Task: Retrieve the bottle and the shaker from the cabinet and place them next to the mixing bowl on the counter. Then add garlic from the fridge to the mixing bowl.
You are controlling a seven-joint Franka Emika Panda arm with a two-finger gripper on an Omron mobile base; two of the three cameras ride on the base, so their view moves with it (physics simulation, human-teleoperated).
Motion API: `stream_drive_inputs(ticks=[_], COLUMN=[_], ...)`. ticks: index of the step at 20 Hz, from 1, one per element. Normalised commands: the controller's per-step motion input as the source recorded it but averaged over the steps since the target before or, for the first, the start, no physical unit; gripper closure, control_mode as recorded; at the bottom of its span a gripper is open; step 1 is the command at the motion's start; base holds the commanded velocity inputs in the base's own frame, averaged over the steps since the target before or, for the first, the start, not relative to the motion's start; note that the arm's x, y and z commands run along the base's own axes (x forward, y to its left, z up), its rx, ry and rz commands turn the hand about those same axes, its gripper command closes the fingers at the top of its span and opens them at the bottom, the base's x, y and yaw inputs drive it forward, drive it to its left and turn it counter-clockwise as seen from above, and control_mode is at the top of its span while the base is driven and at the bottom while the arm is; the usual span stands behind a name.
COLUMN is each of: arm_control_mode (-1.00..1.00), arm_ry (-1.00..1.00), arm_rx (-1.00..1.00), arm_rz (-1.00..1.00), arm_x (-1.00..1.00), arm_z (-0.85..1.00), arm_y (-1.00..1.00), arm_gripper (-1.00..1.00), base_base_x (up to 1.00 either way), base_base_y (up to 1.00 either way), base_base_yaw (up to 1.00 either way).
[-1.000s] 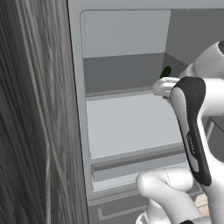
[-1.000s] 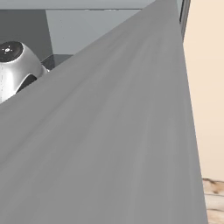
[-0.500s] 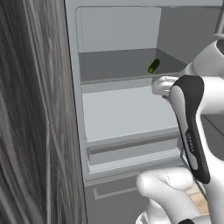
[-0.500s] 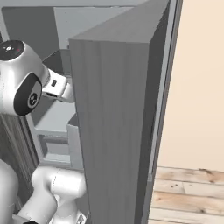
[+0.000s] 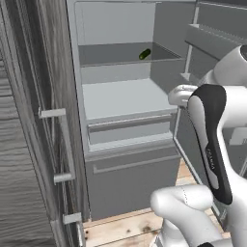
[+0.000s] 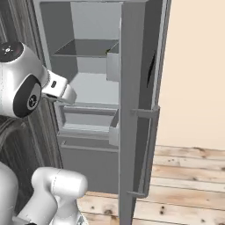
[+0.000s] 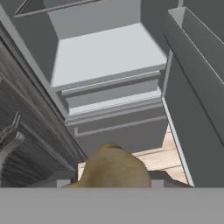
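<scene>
In one second both base views have shifted as a whole. I take this as the base driving back, not as the things moving. The tall grey fridge with pale inner shelves [image 5: 125, 96] now shows almost completely in the left base view. Its open grey door [image 6: 136, 110], which covered the right base view before, now stands edge-on at 3 o'clock.

In the hand view, the small brownish-tan rounded garlic [image 7: 114, 168] sits at 6 o'clock, right at the gripper [image 7: 114, 183]. The jaws seem to me narrow and closed around it. A small dark green object [image 5: 144, 54] lies on the upper shelf at 1 o'clock in the left base view.

I judge the garlic is taken, and carrying it to the mixing bowl remains.
</scene>
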Motion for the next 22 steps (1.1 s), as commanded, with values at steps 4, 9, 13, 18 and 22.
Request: stream_drive_inputs(ticks=[4, 9, 13, 18, 22], arm_control_mode=[1.0, 1.0, 1.0, 1.0, 1.0], arm_ry=[0.0, 0.0, 0.0, 0.0, 0.0], arm_rx=[0.0, 0.0, 0.0, 0.0, 0.0], arm_rz=[0.0, 0.0, 0.0, 0.0, 0.0], arm_x=[0.0, 0.0, 0.0, 0.0, 0.0], arm_z=[0.0, 0.0, 0.0, 0.0, 0.0], arm_y=[0.0, 0.0, 0.0, 0.0, 0.0], arm_gripper=[1.0, 1.0, 1.0, 1.0, 1.0], base_base_x=[-0.91, -0.84, -0.75, -0.55, -0.06], base_base_y=[0.0, 0.0, -0.11, -0.56, -0.67], base_base_yaw=[0.0, 0.0, -0.04, -0.41, -0.7])
